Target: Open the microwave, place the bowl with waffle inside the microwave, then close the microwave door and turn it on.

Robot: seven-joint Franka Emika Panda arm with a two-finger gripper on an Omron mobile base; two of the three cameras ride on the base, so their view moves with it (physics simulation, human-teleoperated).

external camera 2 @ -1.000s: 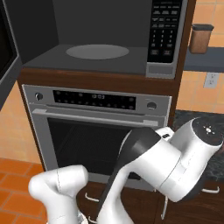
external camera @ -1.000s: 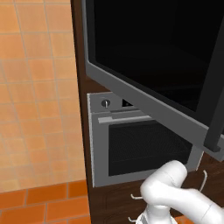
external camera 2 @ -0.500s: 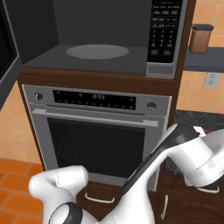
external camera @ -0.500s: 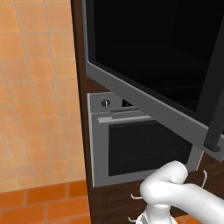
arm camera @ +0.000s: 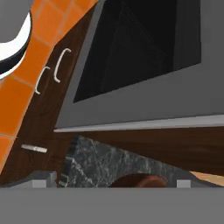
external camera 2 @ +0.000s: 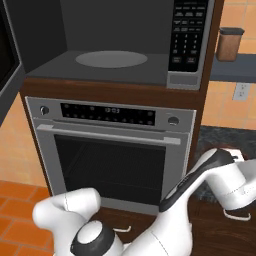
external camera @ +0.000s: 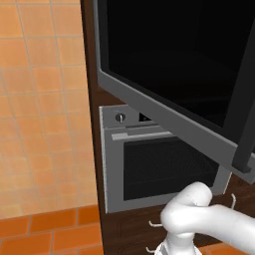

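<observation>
Dark wood cabinetry frames the whole work area, with orange tile floor below. Microwave [external camera 2: 115,45] sits built in above the oven [external camera 2: 112,150], cavity exposed, grey turntable [external camera 2: 111,58] bare; judged: first step done, bowl not yet inside. Microwave door [external camera: 174,74] stands swung fully out toward the left base camera, its black bar handle [external camera: 245,119] at the free edge; its lower grey edge overhangs the space in front of the oven, so that side is the tight one for any arm sweep. Right of the cavity the keypad panel [external camera 2: 187,40] leaves a clear frontal approach. Arm folded low and to the right. Gripper [arm camera: 116,178] spread to its widest, holding nothing, aimed at the dark stone counter [arm camera: 109,168]; a brown rounded rim [arm camera: 138,181] shows between the tips, possibly the bowl, cannot confirm.
</observation>
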